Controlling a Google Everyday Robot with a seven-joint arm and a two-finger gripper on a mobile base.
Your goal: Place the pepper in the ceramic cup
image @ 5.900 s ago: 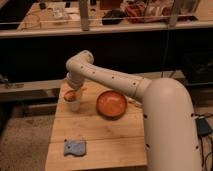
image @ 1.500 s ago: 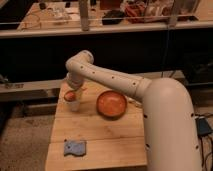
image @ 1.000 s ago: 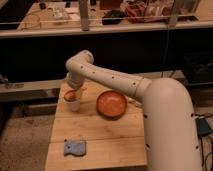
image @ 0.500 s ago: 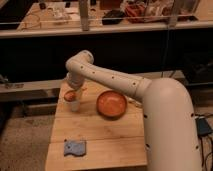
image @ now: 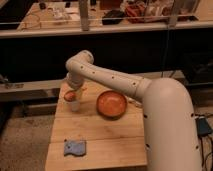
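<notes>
The ceramic cup is a small white cylinder standing at the back left of the wooden table. The pepper, small and orange-red, sits at the cup's mouth. My gripper hangs straight above the cup, right over the pepper, at the end of the white arm that reaches in from the right.
A wide orange bowl stands to the right of the cup. A blue-grey sponge-like item lies near the table's front left. A dark counter with a rail runs behind the table. My arm's large white body fills the right side.
</notes>
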